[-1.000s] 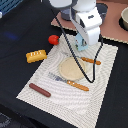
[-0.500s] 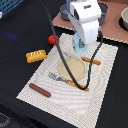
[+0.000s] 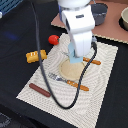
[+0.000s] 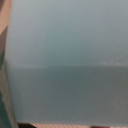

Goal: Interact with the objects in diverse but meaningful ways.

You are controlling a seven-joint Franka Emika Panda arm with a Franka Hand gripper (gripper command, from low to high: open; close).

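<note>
The pale blue carton (image 3: 76, 59) hangs under my gripper (image 3: 77, 53), over the far edge of the tan plate (image 3: 69, 71). My fingers are hidden by the arm's white body, but the carton has travelled with them. In the wrist view the carton (image 4: 65, 60) fills nearly the whole picture. A red tomato (image 3: 53, 39) lies on the dark table toward the exterior view's left. Nearer that side sits the yellow-orange bread block (image 3: 36, 55). The dark brown sausage (image 3: 39, 90) rests on the striped mat's near left corner.
An orange-handled fork (image 3: 67, 81) lies in front of the plate and an orange-handled knife (image 3: 91, 61) on its right, both on the striped mat (image 3: 102, 95). A grey pot and a cream bowl stand on a tan board at the back right. A black cable loops across the mat.
The arm has come up and toward the exterior view's left, bringing the carton higher over the plate. The other items have not moved.
</note>
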